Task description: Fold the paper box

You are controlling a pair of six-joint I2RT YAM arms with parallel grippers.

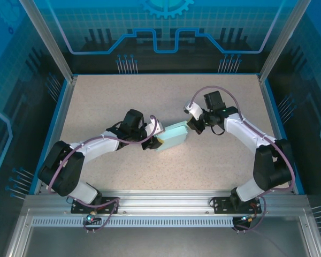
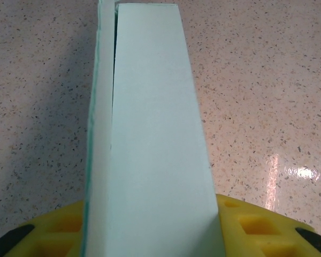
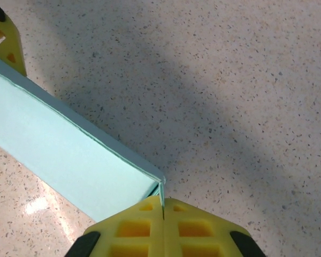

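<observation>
The paper box is a pale sky-blue flat rectangular box held just above the middle of the table between both arms. My left gripper grips its left end; in the left wrist view the box runs away from the camera, wedged between the yellow fingers. My right gripper is at the box's far right corner. In the right wrist view its yellow fingertips are pressed together on a thin card edge at the corner of the box.
The speckled beige table is bordered by a blue rim and transparent blue walls. An aluminium rail carrying the arm bases runs along the near edge. The left arm's yellow finger shows in the right wrist view.
</observation>
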